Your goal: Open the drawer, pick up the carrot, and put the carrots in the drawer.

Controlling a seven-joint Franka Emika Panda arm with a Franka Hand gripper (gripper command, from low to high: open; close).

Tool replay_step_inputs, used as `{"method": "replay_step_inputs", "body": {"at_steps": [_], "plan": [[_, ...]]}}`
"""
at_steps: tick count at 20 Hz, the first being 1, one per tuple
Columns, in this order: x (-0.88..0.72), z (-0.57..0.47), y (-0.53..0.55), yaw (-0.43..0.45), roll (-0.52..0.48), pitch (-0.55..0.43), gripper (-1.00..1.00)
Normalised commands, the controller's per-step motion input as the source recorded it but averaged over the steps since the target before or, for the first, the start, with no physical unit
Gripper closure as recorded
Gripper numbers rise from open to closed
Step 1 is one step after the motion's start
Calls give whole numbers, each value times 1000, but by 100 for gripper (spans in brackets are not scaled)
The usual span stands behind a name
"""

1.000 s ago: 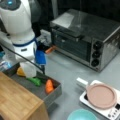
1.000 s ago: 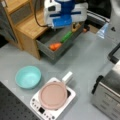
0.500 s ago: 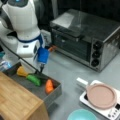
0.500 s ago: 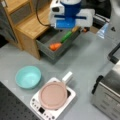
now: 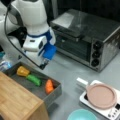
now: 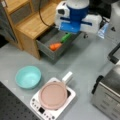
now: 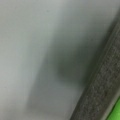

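The dark-grey drawer (image 5: 55,94) (image 6: 45,50) stands pulled out from the wooden-topped cabinet in both front views. The orange carrot (image 5: 49,86) (image 6: 55,46) lies inside it near the front wall, beside a green piece (image 5: 34,79) (image 6: 65,38) and a yellow piece (image 5: 22,71). My gripper (image 5: 43,66) hangs just above the drawer's far rim, over the grey table, and holds nothing that I can see. In a front view the arm's blue and white wrist (image 6: 73,21) hides it. The wrist view shows bare table, the drawer's wall (image 7: 105,82) and a sliver of green (image 7: 116,113).
A silver toaster oven (image 5: 87,40) stands behind the arm. A white hotplate with a pink pan (image 5: 101,96) (image 6: 53,95) sits in front of it, and a teal bowl (image 6: 28,77) lies near the cabinet's wooden top (image 5: 15,100).
The arm has drifted off the drawer toward the toaster oven side. The carrot, green and yellow pieces have stayed in the open drawer.
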Motion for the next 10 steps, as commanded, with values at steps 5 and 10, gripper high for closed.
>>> {"method": "replay_step_inputs", "body": {"at_steps": [5, 10], "plan": [[137, -71, 211, -328, 164, -51, -100], [110, -138, 230, -373, 167, -38, -100]]}}
